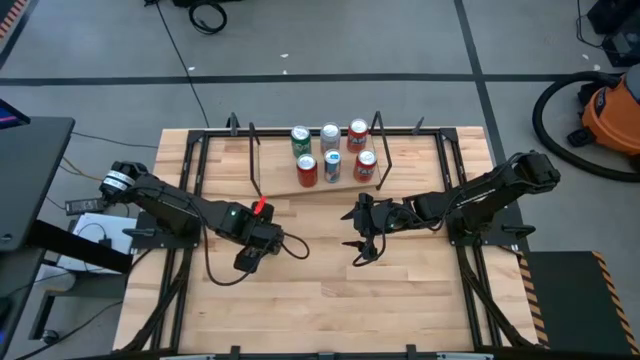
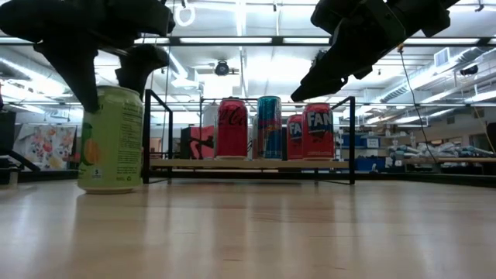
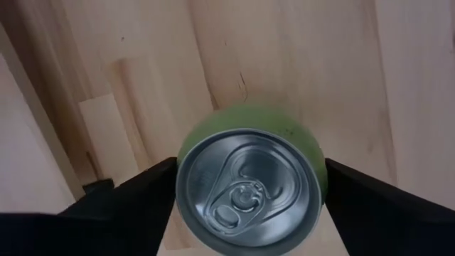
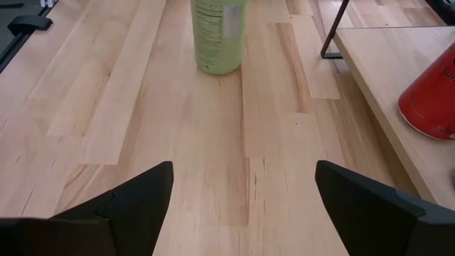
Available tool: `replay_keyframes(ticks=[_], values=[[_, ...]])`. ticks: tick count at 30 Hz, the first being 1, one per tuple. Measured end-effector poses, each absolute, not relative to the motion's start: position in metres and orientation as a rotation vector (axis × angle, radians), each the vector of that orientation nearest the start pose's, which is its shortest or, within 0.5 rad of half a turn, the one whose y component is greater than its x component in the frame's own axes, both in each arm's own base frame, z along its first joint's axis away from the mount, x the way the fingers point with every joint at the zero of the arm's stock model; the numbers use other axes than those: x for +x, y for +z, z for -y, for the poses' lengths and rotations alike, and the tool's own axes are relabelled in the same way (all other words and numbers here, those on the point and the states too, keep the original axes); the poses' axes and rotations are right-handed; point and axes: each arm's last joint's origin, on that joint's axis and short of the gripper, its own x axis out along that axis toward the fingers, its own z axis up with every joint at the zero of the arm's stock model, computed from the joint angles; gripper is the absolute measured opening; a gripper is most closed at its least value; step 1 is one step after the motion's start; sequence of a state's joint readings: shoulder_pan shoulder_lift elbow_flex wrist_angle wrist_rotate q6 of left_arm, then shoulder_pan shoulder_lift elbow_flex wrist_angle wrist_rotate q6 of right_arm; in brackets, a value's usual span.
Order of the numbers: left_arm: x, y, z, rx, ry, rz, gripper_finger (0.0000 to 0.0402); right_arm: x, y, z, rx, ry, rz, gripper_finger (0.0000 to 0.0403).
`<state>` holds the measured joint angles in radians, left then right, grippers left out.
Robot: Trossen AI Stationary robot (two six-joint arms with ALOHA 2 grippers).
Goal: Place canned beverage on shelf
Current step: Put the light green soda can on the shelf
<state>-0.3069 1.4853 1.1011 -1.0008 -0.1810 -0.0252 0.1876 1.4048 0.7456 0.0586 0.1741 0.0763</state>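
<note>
A green can (image 2: 111, 139) stands upright on the plank tabletop, seen from above in the left wrist view (image 3: 249, 188). My left gripper (image 3: 250, 213) is open right over it, pointing down, with one finger on each side of the can's top. In the high view the gripper (image 1: 252, 252) hides the can. My right gripper (image 1: 354, 240) is open and empty above the table's middle, in front of the shelf (image 1: 335, 186). The shelf holds several upright cans (image 1: 330, 150), red, blue and green. My left gripper has its fingers (image 3: 142, 203) beside the rim of the green can's top (image 3: 186, 153), coming from above. I cannot tell whether they touch it. The can stands on its base on the table.
The shelf's black rod uprights (image 2: 147, 136) stand at both ends of its board (image 2: 248, 163). Black frame rails (image 1: 190, 180) run along the table's edges. Bare planks (image 1: 330, 310) lie toward the near edge. My right wrist view shows the green can (image 4: 219, 35) and the shelf corner (image 4: 384, 64).
</note>
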Motion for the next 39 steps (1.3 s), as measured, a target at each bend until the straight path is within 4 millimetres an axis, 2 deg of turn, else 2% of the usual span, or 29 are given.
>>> replay_keyframes(ticks=[5, 12, 17, 20, 24, 33, 39], values=[[0.254, 0.236, 0.074, 0.206, -0.001, -1.341, 0.0306, 0.282, 0.207, -0.048, -0.034, -0.01, -0.591, 0.0354], [0.255, 0.236, 0.073, -0.103, 0.292, -1.294, 0.0318, 0.282, 0.207, -0.048, -0.034, -0.01, -0.591, 0.0354], [0.256, 0.237, 0.072, -0.405, 0.523, -1.22, 0.032, 0.282, 0.207, -0.048, -0.032, -0.01, -0.591, 0.0354], [0.258, 0.237, 0.072, -0.512, 0.577, -1.178, 0.032, 0.282, 0.207, -0.048, -0.032, -0.01, -0.591, 0.0354], [0.262, 0.237, 0.074, -0.527, 0.551, -1.153, 0.0327, 0.282, 0.207, -0.048, -0.031, -0.01, -0.591, 0.0354], [0.265, 0.238, 0.07, -0.5, 0.524, -1.142, 0.0382, 0.282, 0.207, -0.048, -0.031, -0.01, -0.591, 0.0354], [0.265, 0.238, 0.07, -0.368, 0.437, -1.169, 0.0388, 0.282, 0.207, -0.048, -0.031, -0.01, -0.591, 0.0354]])
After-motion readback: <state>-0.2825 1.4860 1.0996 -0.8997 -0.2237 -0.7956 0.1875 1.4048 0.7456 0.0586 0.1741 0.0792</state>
